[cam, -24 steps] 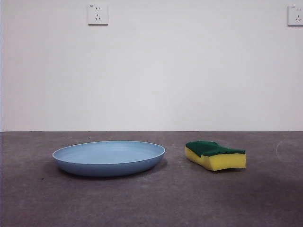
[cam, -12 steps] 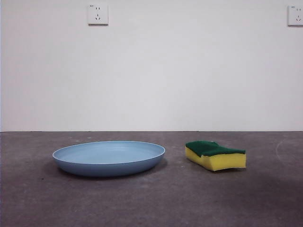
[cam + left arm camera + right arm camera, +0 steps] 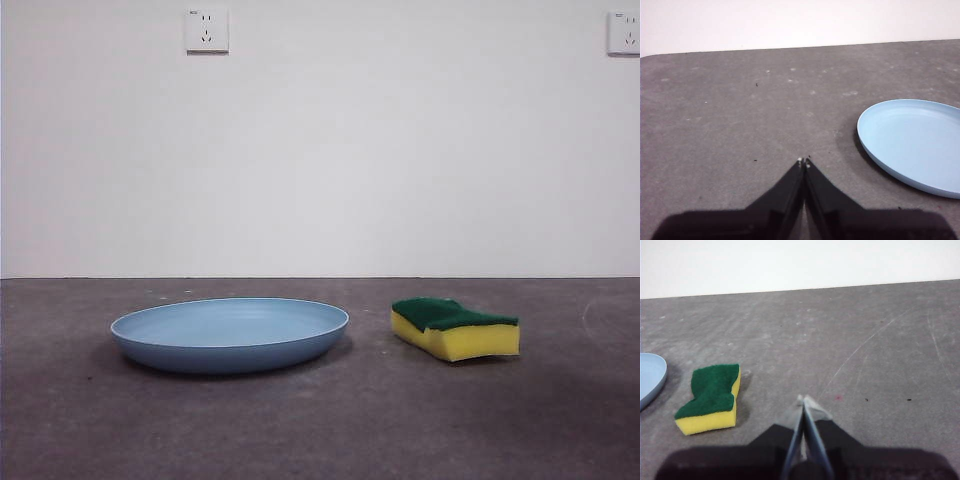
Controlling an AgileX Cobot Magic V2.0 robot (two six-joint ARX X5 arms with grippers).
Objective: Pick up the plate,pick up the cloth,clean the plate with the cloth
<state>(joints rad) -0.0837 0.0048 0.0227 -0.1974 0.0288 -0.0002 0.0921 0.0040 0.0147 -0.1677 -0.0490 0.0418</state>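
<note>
In the front view, the light-blue plate [image 3: 230,334] is seen left of centre in the lower half of the frame, lying flat on the dark grey table [image 3: 330,430] with its low rim turned up. To its right, just past the centre, the cloth [image 3: 455,328] is seen: a yellow sponge with its dark green scouring layer facing up, resting flat on the table and set apart from the plate by a strip of bare tabletop. Two wall sockets are seen on the white wall, one at the upper left [image 3: 206,29] and one at the upper right edge [image 3: 624,32]. No arm is shown in this view.

In the left wrist view, the left gripper [image 3: 804,162] is shown with its two black jaws pressed together to a point over bare table, nothing held between them; the plate [image 3: 912,142] is seen at the right edge of the frame, well apart from the tips.

In the right wrist view, the right gripper [image 3: 803,400] is likewise shown with its jaws closed against each other and holding nothing. The cloth [image 3: 711,397] is seen in the lower left of that frame, green face up, clear of the jaws, and a sliver of the plate [image 3: 651,377] is seen at the left edge.
</note>
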